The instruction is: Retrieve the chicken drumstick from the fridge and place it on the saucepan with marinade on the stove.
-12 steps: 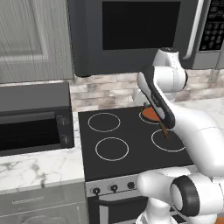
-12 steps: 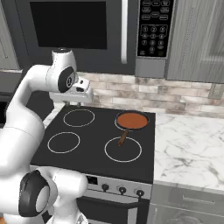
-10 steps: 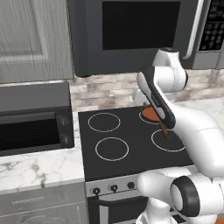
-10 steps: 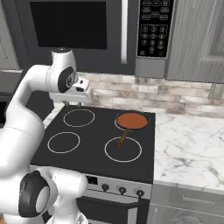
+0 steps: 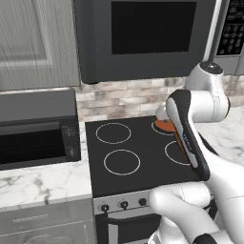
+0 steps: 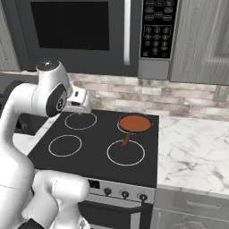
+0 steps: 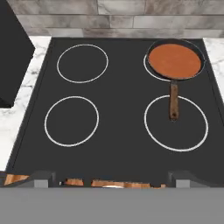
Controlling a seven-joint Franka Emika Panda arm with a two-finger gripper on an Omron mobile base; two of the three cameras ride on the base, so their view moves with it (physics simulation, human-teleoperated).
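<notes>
We see our arm (image 6: 27, 112) as glossy white rounded shells with dark grey joint caps and bands, ending in a boxy white hand (image 6: 78, 99).

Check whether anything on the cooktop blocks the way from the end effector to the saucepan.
Nothing visible does. The saucepan sits on the back right burner of the stove, and the black glass between it and the end effector is bare.
</notes>
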